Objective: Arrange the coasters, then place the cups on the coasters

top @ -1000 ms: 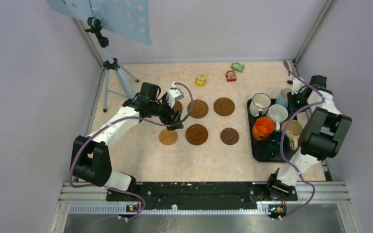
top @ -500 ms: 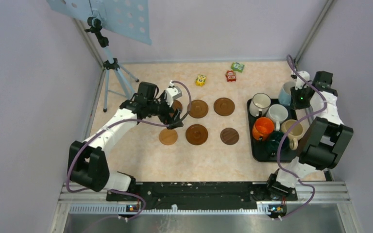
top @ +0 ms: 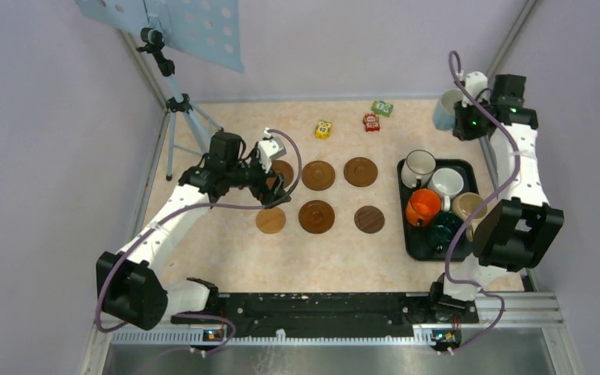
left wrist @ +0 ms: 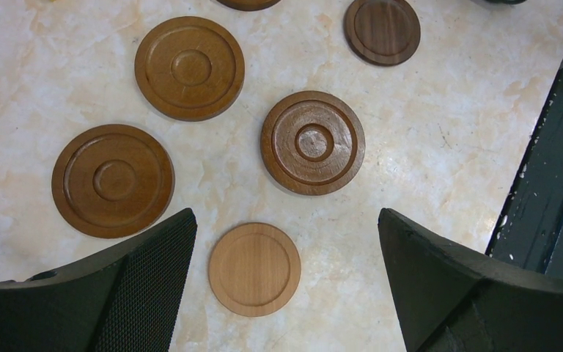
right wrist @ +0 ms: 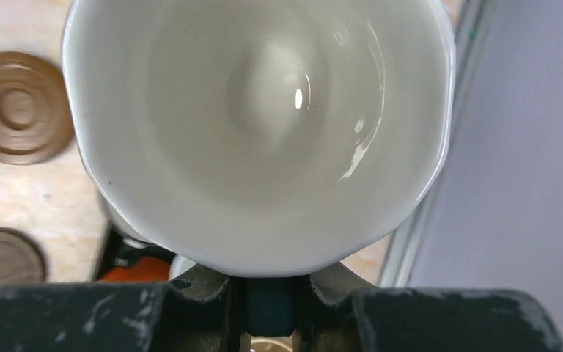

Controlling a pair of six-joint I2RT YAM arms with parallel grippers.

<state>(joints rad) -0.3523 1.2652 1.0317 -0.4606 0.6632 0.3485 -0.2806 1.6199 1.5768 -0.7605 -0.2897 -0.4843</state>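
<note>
**Coasters** (top: 318, 175): six, laid flat on the table (top: 234, 258) in two rows of three. Arrangement judged complete.

**Cups:** none is on a coaster yet.

**Light blue mug** (top: 444, 111): held aloft at the far right, beyond the black tray (top: 414, 241). The right end effector (right wrist: 270, 297) is clenched on its near side.

**Five other mugs** (top: 423, 207): white, dark-rimmed white, orange, beige and dark green, all standing in the tray.

**Left end effector** (left wrist: 286, 218): jaws spread wide, empty, hovering above the left-hand coasters.

**Outstanding:** all six cup placements.

text: none readable | toy blocks (top: 371, 121): markings too small to read
</note>
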